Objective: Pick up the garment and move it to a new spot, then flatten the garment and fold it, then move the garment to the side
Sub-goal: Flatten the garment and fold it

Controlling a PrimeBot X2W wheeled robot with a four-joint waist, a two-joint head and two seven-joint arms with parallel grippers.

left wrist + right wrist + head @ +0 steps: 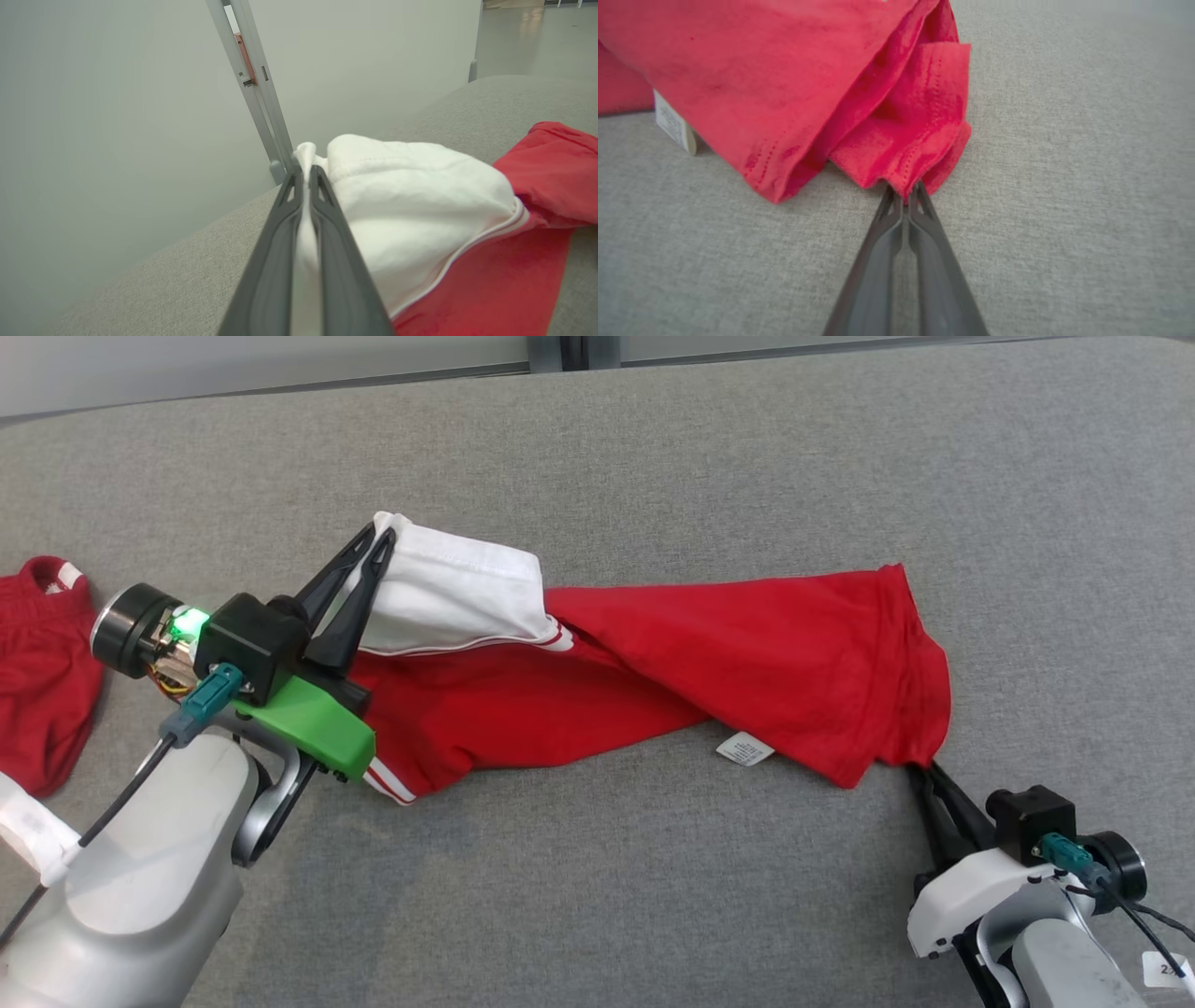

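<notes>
at the far left of the head view, well behind the left gripper's wrist, a second red garment (37, 663) lies on the grey padded surface (597, 896), cut off by the picture's edge.

the left gripper (378, 537) has its two dark fingers (275, 261) pressed together on a fold of white cloth. in the left wrist view a thin strip of white runs down between them and a small bunch pokes out past the tips. this cloth is the white sleeve (420, 210) of the garment (747, 635), which bulges to the right of the fingers, edged with a thin red and white stripe.

from that pinch the garment stretches across the surface to the right gripper as a long, twisted band of red with loose folds. a striped cuff (392, 784) lies just below the left gripper's green mount. a white care label (745, 748) sticks out from the lower edge, lying on the surface between the two grippers and nearer the right one.

the right gripper (920, 770) sits low at the garment's right end. its fingers (878, 280) are closed, and in the right wrist view the tips nip a stitched corner of the red hem. the bunched hem rises just beyond the tips, and bare grey surface lies to either side of the fingers.
</notes>
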